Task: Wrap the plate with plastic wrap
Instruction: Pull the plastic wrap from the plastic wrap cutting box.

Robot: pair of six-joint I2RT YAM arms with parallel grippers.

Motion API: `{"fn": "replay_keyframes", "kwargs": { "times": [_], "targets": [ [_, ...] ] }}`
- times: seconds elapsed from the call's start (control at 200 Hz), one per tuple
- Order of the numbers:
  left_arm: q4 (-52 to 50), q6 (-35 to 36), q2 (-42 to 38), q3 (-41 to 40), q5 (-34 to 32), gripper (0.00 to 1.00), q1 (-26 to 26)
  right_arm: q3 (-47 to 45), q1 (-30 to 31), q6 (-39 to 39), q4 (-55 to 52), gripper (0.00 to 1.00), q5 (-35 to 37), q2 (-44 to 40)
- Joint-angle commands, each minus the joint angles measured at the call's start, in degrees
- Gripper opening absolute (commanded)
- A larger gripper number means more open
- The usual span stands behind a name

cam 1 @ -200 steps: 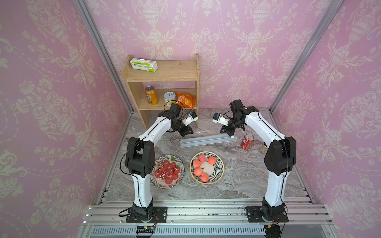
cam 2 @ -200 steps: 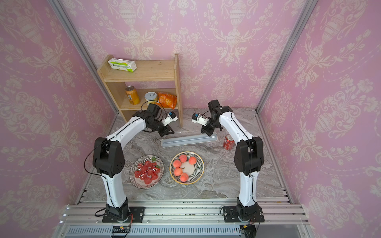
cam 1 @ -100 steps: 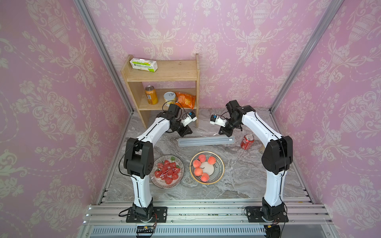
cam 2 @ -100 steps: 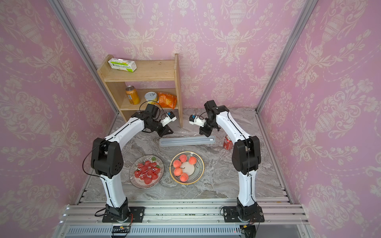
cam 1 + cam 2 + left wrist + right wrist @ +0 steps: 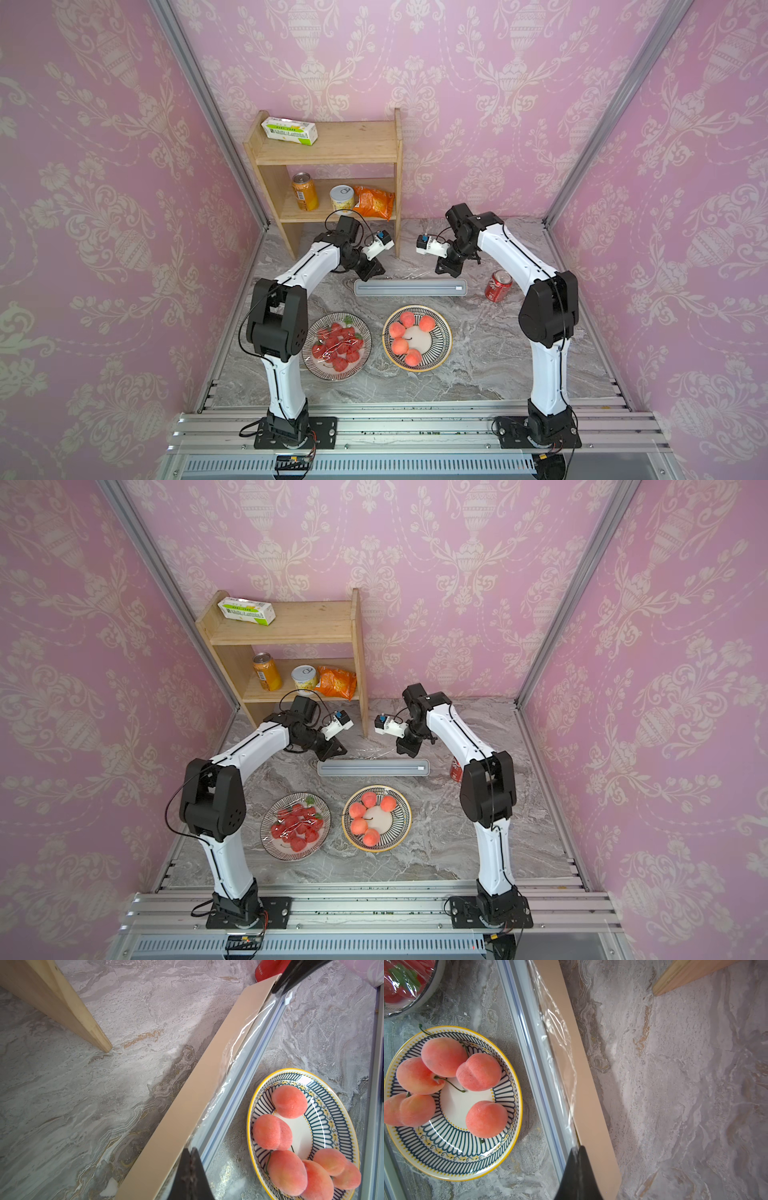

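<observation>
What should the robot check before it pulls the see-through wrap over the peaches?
1. Left end effector shut on one end of the plastic wrap: ok.
2. Right end effector shut on the other end: ok.
3. Enough wrap out to cover the peach plate: not ok, only a short strip shows above the dispenser box.
4. Peach plate uncovered, just in front of the box: ok.
5. Strawberry plate already under film: ok.
6. Red can apart from the box's end: ok.
</observation>
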Motion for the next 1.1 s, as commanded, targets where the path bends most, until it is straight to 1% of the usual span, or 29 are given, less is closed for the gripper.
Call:
{"fn": "replay_keyframes", "kwargs": {
  "times": [0.0,0.25,0.47,0.746,1.096],
  "targets": [
    [1.2,-0.9,-2.6,-0.9,1.9,0.00,0.6,3.1,0.9,0.2,-1.5,0.00,-0.4,1.5],
    [1.6,-0.6,-3.7,-1.7,1.9,0.00,1.4,5.2,1.5,0.4,-2.4,0.00,0.1,2.6],
    [1.3,-0.4,-5.2,-1.0,2.4,0.00,1.7,8.7,1.2,0.2,-4.9,0.00,1.9,1.8],
    [0.4,-0.3,-6.2,1.3,3.0,0.00,1.8,11.5,0.1,-0.1,-8.0,0.00,3.3,-0.1],
    [0.6,-1.8,-7.2,4.7,5.0,0.00,1.8,12.5,-0.9,0.1,-8.0,0.00,4.3,-2.7]
  ]
}}
